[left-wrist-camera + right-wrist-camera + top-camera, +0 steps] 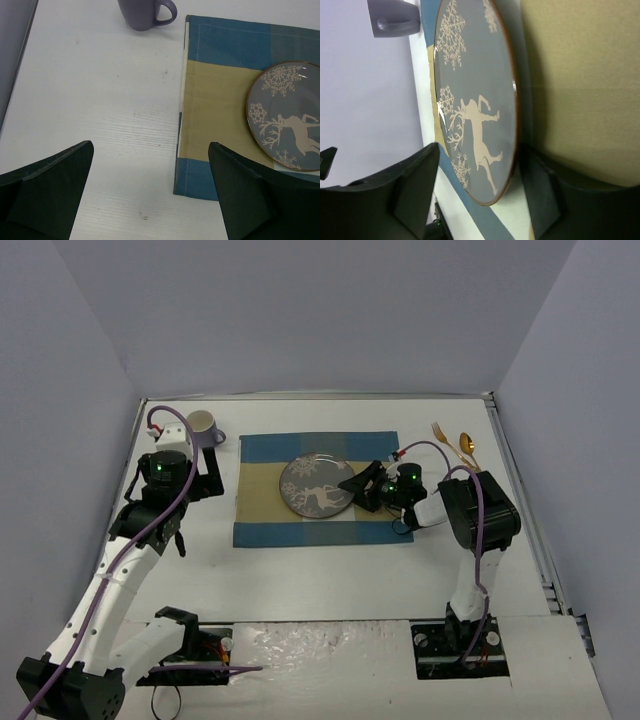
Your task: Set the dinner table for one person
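Right gripper (pixel 352 482): turned sideways at the right rim of the round grey plate with white reindeer and snowflake print (pixel 316 486). Jaws partly apart, one finger above the rim, one below; no clamp visible, nothing lifted.
Plate: flat on the blue-and-tan checked cloth placemat (pixel 260 495), near its centre.
Left gripper (pixel 151 144): jaws wide apart, empty, hanging above bare tabletop just left of the placemat's edge.
Dinner table (pixel 330 570): large white rectangular top with a thin metal rim, filling the floor between the pale lilac walls (pixel 300 310); placemat near its middle.
Purple ceramic mug (pixel 203 424): upright at far left, off the placemat.
Gold fork (pixel 440 435) and gold spoon (pixel 466 445): side by side at far right, off the placemat.
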Robot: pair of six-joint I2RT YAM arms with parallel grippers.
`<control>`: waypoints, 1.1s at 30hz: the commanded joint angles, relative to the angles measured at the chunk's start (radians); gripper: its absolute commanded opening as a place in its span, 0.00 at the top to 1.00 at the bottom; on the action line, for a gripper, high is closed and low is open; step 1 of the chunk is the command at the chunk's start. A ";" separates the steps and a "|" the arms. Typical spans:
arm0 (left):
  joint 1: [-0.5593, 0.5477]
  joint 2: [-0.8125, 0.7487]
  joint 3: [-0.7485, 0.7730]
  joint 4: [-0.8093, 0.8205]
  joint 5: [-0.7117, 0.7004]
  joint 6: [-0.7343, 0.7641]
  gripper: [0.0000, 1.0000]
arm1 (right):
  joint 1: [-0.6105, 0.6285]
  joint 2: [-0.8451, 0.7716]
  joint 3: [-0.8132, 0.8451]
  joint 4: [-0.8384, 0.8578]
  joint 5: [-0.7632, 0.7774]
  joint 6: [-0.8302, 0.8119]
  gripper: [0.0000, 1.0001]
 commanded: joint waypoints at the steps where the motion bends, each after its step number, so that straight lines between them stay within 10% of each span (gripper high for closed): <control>1: 0.007 -0.006 0.018 0.053 -0.005 0.002 0.03 | -0.008 -0.114 0.035 -0.183 0.047 -0.141 0.34; 15: 0.138 0.305 0.328 -0.007 0.099 -0.147 0.03 | -0.024 -0.621 0.273 -1.094 0.557 -0.655 0.00; 33: 0.339 1.002 0.978 -0.141 0.193 -0.035 0.06 | -0.024 -0.972 0.249 -1.130 0.525 -0.772 0.00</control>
